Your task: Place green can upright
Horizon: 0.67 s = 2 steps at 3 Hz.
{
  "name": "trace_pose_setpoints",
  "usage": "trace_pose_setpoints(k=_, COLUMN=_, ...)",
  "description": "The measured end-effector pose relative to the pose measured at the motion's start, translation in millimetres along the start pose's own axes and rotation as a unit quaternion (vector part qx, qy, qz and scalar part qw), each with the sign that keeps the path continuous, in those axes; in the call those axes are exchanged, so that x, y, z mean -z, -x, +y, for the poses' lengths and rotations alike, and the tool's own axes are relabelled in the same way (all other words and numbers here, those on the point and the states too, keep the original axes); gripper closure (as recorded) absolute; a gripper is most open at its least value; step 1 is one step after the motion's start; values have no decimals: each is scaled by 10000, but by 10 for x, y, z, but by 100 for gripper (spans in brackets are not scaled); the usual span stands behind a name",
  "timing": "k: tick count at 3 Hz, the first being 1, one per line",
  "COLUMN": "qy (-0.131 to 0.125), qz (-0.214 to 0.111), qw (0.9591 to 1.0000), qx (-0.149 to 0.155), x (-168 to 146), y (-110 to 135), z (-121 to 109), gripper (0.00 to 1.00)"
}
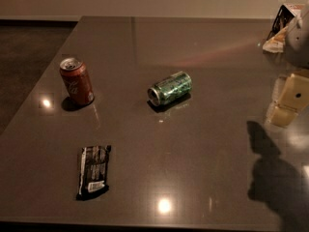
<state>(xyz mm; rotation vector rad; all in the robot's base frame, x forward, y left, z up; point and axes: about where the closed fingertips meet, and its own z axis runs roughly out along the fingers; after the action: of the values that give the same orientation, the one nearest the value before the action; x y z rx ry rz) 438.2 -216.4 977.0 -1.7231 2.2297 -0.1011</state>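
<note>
The green can (170, 88) lies on its side near the middle of the dark table (203, 144), with its silver top end facing the front left. My gripper (288, 99), with pale beige parts, hangs at the right edge of the view above the table, well to the right of the green can and apart from it. It holds nothing that I can see. Its shadow falls on the table at the front right.
A red cola can (76, 81) stands upright on the left of the table. A black snack packet (93, 171) lies flat at the front left. A pale part and a dark part of my arm show at the back right corner. The table's left edge drops to dark floor.
</note>
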Motion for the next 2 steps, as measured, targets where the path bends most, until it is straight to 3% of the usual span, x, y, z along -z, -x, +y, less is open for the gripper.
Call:
trace_pose_setpoints(k=1, qy=-1, qz=-1, qw=10000, qx=1, x=0, y=1, z=-1, gripper=0)
trace_pose_setpoints(k=2, qy=-63, qz=-108, qw=9997, qx=197, x=-75, y=149, z=-121, gripper=0)
